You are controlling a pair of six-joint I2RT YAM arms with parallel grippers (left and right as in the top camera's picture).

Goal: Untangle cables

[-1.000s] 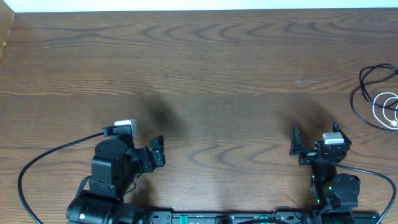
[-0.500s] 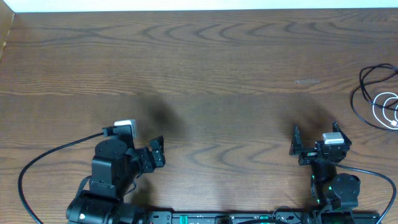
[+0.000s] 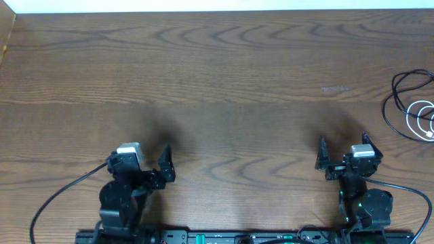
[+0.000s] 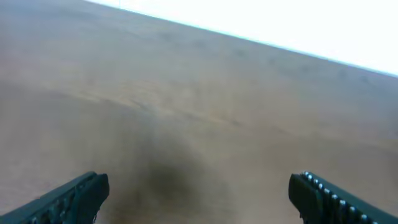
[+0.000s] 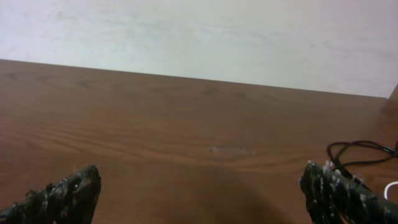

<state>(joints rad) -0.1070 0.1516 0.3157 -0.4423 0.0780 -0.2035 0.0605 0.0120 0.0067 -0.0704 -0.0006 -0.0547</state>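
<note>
The cables lie in a small heap at the table's far right edge. A black cable [image 3: 397,95] loops around a coiled white cable [image 3: 424,118]. In the right wrist view the black loop [image 5: 357,152] shows at the right, beyond the right finger, with a bit of the white cable [image 5: 393,186] at the frame's edge. My right gripper [image 3: 342,148] [image 5: 199,193] is open and empty, just to the left of the cables. My left gripper [image 3: 144,163] [image 4: 196,193] is open and empty over bare wood at the near left; no cable shows in its wrist view.
The brown wooden table [image 3: 224,81] runs to a pale wall [image 5: 199,37] at the back. A thick black arm wire [image 3: 54,196] curves out at the near left, and another [image 3: 413,193] at the near right.
My left arm has turned and pulled in toward its base, so its gripper now faces the far side. The right arm and the cables have not moved.
</note>
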